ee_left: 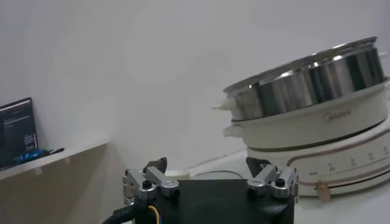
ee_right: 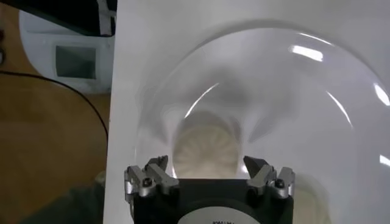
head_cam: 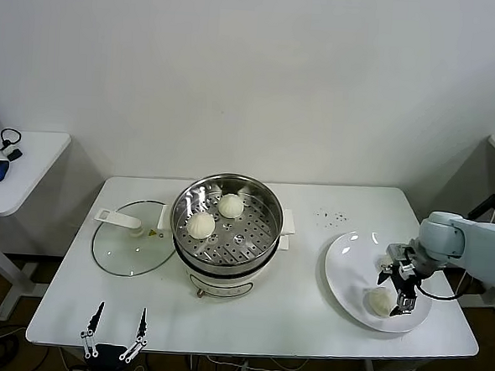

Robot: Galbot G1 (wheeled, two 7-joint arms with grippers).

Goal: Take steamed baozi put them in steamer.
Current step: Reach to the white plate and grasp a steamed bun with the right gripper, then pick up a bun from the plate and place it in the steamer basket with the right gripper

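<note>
The steamer [head_cam: 228, 235] stands mid-table with two baozi on its perforated tray, one [head_cam: 200, 225] beside the other [head_cam: 230, 205]. A third baozi [head_cam: 379, 301] lies on the white plate [head_cam: 344, 254] at the right. My right gripper [head_cam: 399, 289] hovers over the plate, right beside this bun. In the right wrist view the open fingers [ee_right: 159, 165] straddle that baozi [ee_right: 207, 146] without closing on it. A pale shape [head_cam: 386, 262] behind the gripper may be a fourth bun. My left gripper [head_cam: 120, 319] is parked, open and empty, at the table's front left.
A flat glass lid [head_cam: 131, 241] with a white handle lies left of the steamer. The steamer's side [ee_left: 317, 85] shows in the left wrist view beyond the left gripper [ee_left: 207, 164]. The plate [ee_right: 292, 91] sits near the table's front right corner. A side desk [head_cam: 13, 171] stands far left.
</note>
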